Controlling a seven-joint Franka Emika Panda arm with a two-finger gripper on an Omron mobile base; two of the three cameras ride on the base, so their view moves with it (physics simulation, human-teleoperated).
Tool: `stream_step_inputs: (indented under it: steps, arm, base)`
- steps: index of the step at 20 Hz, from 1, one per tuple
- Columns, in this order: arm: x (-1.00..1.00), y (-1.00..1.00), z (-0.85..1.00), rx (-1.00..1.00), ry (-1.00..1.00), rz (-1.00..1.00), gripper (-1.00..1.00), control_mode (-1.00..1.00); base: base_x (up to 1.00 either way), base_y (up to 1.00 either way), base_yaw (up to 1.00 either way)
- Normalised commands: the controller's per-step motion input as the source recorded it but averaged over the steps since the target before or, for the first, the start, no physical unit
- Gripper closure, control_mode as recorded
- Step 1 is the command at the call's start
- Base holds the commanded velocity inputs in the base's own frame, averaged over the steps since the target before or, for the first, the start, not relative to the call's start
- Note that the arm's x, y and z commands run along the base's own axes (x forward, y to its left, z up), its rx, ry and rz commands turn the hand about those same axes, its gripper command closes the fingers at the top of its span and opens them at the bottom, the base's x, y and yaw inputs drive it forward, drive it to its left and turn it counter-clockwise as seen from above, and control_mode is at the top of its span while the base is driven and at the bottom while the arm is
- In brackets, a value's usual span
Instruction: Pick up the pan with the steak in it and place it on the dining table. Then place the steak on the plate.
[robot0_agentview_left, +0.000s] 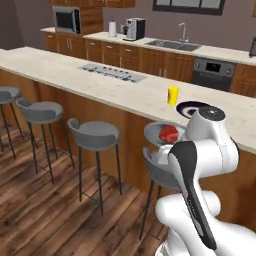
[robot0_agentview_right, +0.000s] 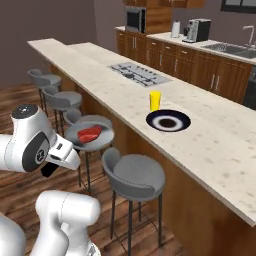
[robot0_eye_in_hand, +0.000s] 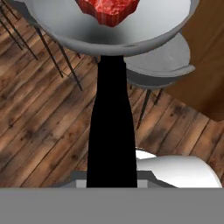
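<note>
The grey pan (robot0_agentview_right: 102, 140) hangs in the air over the stools, just off the near edge of the dining table (robot0_agentview_right: 210, 150). In it lies the red steak (robot0_agentview_right: 90, 133). My gripper (robot0_agentview_right: 74, 151) is shut on the pan's black handle (robot0_eye_in_hand: 111, 131). The hand view looks along that handle to the pan (robot0_eye_in_hand: 109, 41) and the steak (robot0_eye_in_hand: 107, 8). From the left base view, the pan (robot0_agentview_left: 156, 131) and steak (robot0_agentview_left: 169, 133) show beside my arm. The plate (robot0_agentview_right: 168, 121), dark-rimmed with a white ring, lies on the table a little beyond the pan; my arm half hides the plate (robot0_agentview_left: 192, 106).
A yellow cup (robot0_agentview_right: 155, 100) stands just left of the plate. Grey round stools (robot0_agentview_right: 134, 175) line the table's near side, directly under the pan. A grey stovetop (robot0_agentview_right: 140, 74) lies farther along the adjoining counter. Wooden floor spreads to the left.
</note>
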Motion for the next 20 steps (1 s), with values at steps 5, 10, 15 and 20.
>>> stream_step_inputs:
  steps: [5, 10, 15, 20]
  arm:
    - [0.00, 0.00, 0.00, 0.00, 0.00, 0.00, 1.00, 1.00]
    - [0.00, 0.00, 0.00, 0.00, 0.00, 0.00, 1.00, 1.00]
    - [0.00, 0.00, 0.00, 0.00, 0.00, 0.00, 1.00, 1.00]
    - [0.00, 0.00, 0.00, 0.00, 0.00, 0.00, 1.00, 1.00]
  base:
    - [0.01, 0.00, -0.50]
    - [0.01, 0.00, -0.50]
    - [0.01, 0.00, -0.50]
    - [0.02, 0.00, -0.50]
